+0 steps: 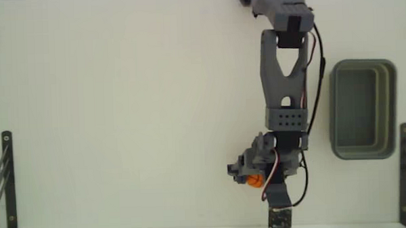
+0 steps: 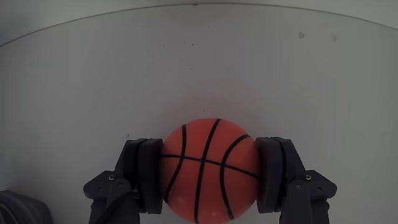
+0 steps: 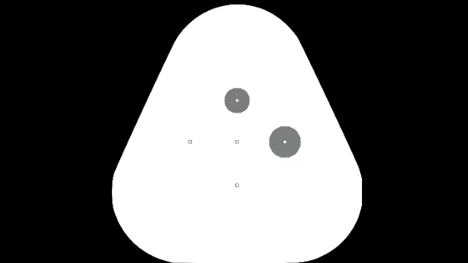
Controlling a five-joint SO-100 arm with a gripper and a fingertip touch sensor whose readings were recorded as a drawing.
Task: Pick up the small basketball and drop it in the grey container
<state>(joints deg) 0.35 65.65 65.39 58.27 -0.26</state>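
Nearest the lens in the wrist view sits the small basketball (image 2: pixel 210 169), orange with thin black seams, filling the lower middle of the picture. The hand (image 2: pixel 210 176) is clamped on it: one dark padded finger (image 2: pixel 149 174) presses its side at nine o'clock and the other presses it at three o'clock, both flush against the ball's skin with no gap showing. Behind the ball the white bench (image 2: pixel 199 68) runs up toward twelve o'clock, bare apart from a couple of faint specks near the upper right. Whether the ball rests on the bench or hangs just above it cannot be told from this view.

In the fixed view the grey arm (image 1: pixel 283 77) comes in from twelve o'clock and reaches down the picture toward six o'clock. Its hand (image 1: pixel 254 178) lies at about five o'clock from the middle of the picture, and only a small patch of the orange small basketball (image 1: pixel 255 180) shows between the grey and black parts. The grey container (image 1: pixel 362 108), a grey-green tub with rounded corners and a thick rim, stands on the bench (image 1: pixel 122 117) at three o'clock, well apart from the ball and to the right of the arm's long link. Black metal brackets (image 1: pixel 5 182) stand at the lower left and lower right edges.
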